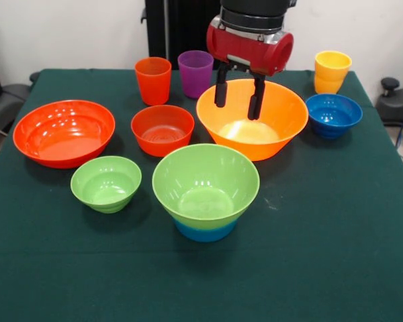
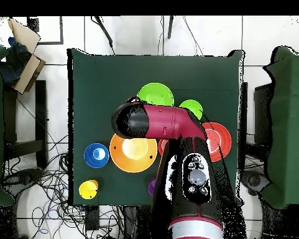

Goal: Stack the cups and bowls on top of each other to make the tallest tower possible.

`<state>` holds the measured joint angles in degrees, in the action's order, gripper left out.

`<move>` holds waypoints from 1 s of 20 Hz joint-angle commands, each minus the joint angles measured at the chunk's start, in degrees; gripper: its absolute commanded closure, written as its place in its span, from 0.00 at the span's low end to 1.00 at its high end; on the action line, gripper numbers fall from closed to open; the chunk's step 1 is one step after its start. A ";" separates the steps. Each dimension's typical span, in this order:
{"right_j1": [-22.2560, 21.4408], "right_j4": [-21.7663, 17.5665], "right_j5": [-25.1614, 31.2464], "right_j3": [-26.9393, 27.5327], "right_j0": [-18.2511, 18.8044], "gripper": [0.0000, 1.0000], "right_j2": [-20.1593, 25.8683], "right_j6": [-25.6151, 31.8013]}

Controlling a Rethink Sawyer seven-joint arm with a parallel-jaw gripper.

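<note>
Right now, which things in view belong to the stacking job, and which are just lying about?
Job:
tower
large orange bowl
large red bowl
medium red bowl
small green bowl
dark blue bowl
three cups: orange-red, purple, yellow

Lying about:
cardboard box
floor cables

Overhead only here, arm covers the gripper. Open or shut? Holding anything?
Observer: In the front view the gripper is open and empty, over the large orange bowl near its rim on the side away from the robot.
Operator: What's under the arm?
Observer: A medium red bowl, plus an orange cup and a purple cup standing upright side by side.
Operator: Tower started?
Observer: Only the base: the large green bowl sits on a light blue bowl, which overhead hides.
</note>
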<state>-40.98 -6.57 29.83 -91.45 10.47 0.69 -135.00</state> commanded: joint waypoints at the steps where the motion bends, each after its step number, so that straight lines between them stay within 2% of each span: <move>1: 1.61 -0.19 4.61 -3.53 0.62 0.00 5.34 1.96; 8: 1.55 0.96 5.99 -1.91 0.33 0.00 5.03 0.50; 10: 1.42 0.76 7.17 -0.80 -0.64 0.00 3.61 -0.59; 14: 1.70 0.27 6.03 -1.07 -1.37 0.00 2.23 -2.03; 16: 1.74 -0.02 3.78 -2.97 -1.26 0.00 2.41 -2.08; 20: -1.20 0.00 1.68 -9.11 -1.05 0.00 3.70 -1.19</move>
<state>-41.22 -6.26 30.71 -92.30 10.16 0.77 -135.00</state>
